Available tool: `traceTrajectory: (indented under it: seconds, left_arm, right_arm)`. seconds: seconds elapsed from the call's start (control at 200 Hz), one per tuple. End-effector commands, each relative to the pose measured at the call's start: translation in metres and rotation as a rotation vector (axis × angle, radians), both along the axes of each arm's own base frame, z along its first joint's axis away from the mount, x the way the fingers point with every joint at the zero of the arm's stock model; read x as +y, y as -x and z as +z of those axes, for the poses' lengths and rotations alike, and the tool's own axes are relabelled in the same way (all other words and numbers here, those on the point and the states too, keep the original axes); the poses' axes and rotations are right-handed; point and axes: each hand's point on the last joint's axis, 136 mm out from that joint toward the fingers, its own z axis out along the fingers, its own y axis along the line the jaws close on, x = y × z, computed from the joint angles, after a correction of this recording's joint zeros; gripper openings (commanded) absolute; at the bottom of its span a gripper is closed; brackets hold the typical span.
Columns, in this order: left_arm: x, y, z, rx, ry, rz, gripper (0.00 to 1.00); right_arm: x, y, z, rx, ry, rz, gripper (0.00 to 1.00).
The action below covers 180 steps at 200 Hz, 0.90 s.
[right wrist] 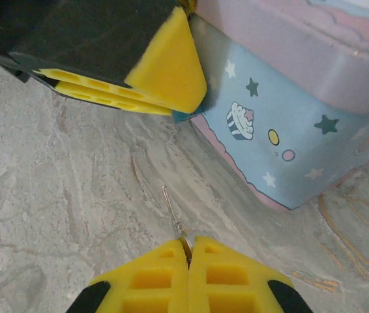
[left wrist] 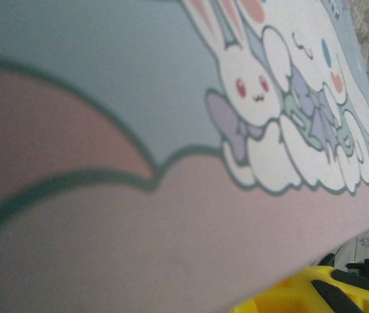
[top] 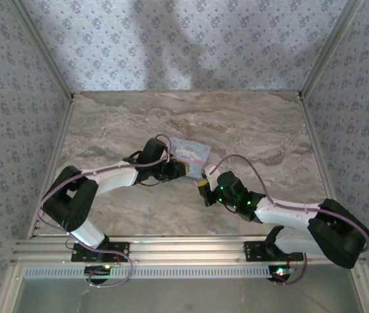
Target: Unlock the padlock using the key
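Key (right wrist: 173, 216) pinched in clenched right gripper (right wrist: 188, 244), long axis straight out from it, tip pointing far-left toward left gripper (top: 184, 171) beside tin (right wrist: 282, 150); left's grip: cannot tell.

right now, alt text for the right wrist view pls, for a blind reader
The right gripper, shut on a thin metal key, points it over the marble table towards the left gripper. The left gripper's yellow finger sits at a pale blue tin's corner.

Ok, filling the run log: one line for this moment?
left gripper shut on padlock by tin | right gripper shut on key | key apart from padlock
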Motion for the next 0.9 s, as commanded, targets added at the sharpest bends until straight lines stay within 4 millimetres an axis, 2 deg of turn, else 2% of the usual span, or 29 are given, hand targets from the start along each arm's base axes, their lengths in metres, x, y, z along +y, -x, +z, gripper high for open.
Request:
traceTrajectory:
  seconds: [0.0,0.47,0.894]
  left_arm:
    - [-0.009,-0.006,0.031,-0.033,0.073,-0.011,0.16]
    - [-0.011,-0.004,0.033,-0.026,0.082,-0.013,0.16]
    - [-0.011,-0.004,0.032,-0.024,0.082,-0.016,0.16]
  right_arm:
    - [0.013,-0.004,0.006,-0.007,-0.074,0.0,0.0]
    - [0.017,-0.021,-0.002,-0.02,-0.085,-0.025,0.0]
    - [0.021,-0.027,-0.002,-0.013,-0.102,-0.017,0.0]
